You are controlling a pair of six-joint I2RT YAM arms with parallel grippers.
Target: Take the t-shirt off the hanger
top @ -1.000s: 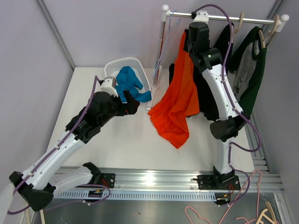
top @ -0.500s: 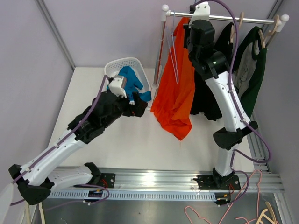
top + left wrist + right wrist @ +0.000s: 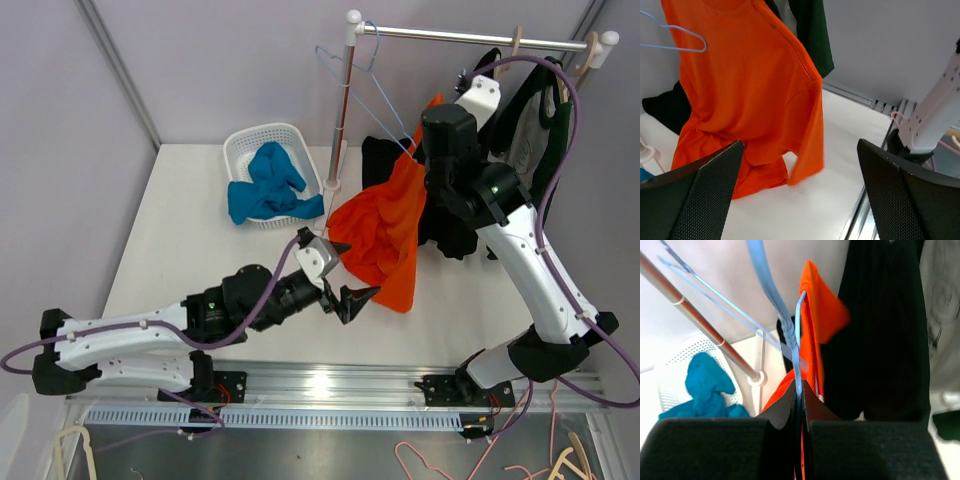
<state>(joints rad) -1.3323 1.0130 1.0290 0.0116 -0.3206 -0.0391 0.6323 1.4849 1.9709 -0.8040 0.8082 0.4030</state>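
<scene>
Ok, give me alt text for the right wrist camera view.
The right gripper is shut on a light blue hanger, with the orange t-shirt hanging behind it. Black clothing hangs to the right; a white basket holding blue cloth sits lower left.

A white slatted plastic basket (image 3: 245,148) stands at the white counter (image 3: 200,240)'s far left, a crumpled blue cloth (image 3: 265,185) spilling over its near rim. A black garment (image 3: 880,340) and a dark green garment (image 3: 810,35) hang from the metal rail (image 3: 450,37).

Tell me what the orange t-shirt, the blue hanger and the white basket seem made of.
The orange t-shirt: soft knit fabric, likely cotton, matte; it drapes in folds with stitched hems. The blue hanger: thin wire, probably coated metal, smooth; the neck looks twisted. The white basket: likely moulded plastic, slightly glossy, with slotted walls.
</scene>
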